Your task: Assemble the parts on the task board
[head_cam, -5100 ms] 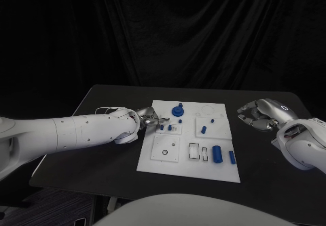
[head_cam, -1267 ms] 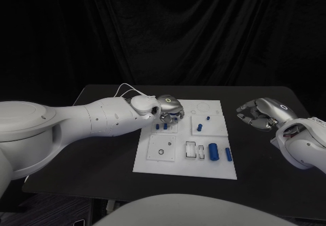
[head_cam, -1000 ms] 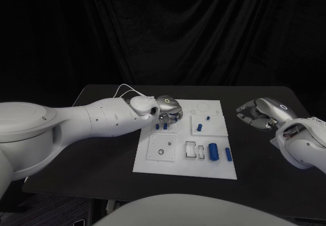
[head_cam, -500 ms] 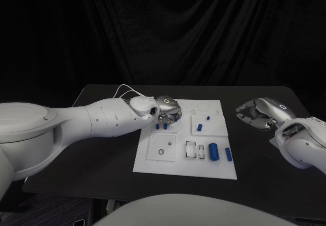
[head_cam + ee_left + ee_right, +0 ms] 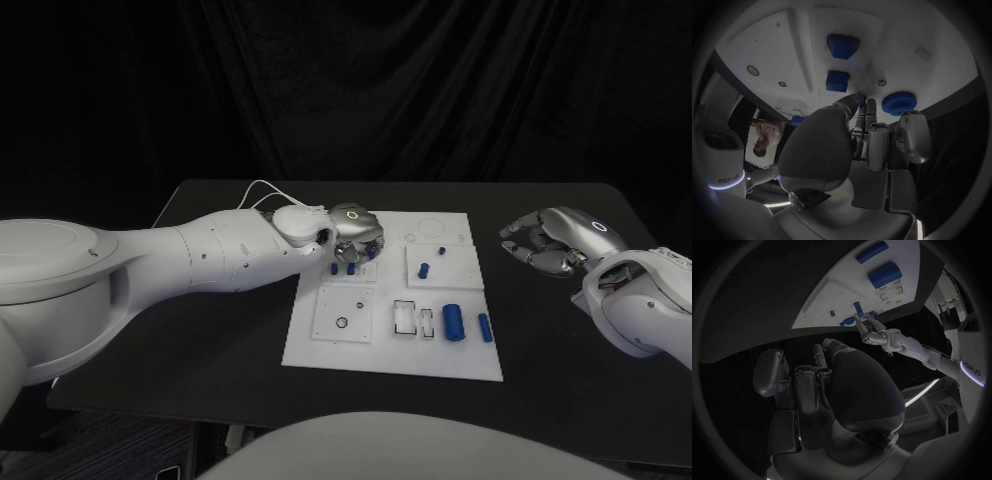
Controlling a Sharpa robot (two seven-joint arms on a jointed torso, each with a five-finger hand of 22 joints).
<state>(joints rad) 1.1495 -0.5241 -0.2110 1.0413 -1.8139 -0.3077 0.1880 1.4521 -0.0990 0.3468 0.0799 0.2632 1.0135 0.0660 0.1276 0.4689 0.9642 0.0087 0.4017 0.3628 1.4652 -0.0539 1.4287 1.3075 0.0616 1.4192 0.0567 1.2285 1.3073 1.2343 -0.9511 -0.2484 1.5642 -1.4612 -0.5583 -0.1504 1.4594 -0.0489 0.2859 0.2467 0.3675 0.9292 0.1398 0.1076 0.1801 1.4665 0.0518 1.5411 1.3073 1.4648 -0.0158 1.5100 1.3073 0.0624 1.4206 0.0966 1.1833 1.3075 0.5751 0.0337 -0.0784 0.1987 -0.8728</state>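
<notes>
White plate of the task board (image 5: 335, 348) lies in the middle of the black table (image 5: 216, 330), and over its far left part the left hand (image 5: 356, 232) sits where it was half a second ago, barely shifted. Five seconds back that hand was higher and nearer the board's left edge, with the blue gear standing free on the far part of the board; now the hand covers that spot in the head view. In the left wrist view the blue gear (image 5: 899, 103) lies on the board just beside the fingertips (image 5: 859, 101), which point down at the board near it. Whether they touch or pinch anything I cannot tell.

Two small blue pegs (image 5: 343, 268) stand just near of the left hand. To their right a pair of short blue pins (image 5: 431, 262) stands on a raised square. At the near right lie a large blue cylinder (image 5: 454, 322) and a thinner blue rod (image 5: 485, 327), side by side, unmoved across the frames.

The right hand (image 5: 555, 240) hovers over the table well right of the board, fingers curled inward around nothing, the same as before.

Writing: in the right wrist view the robot's casing carries lettering, too bent to read for certain.
</notes>
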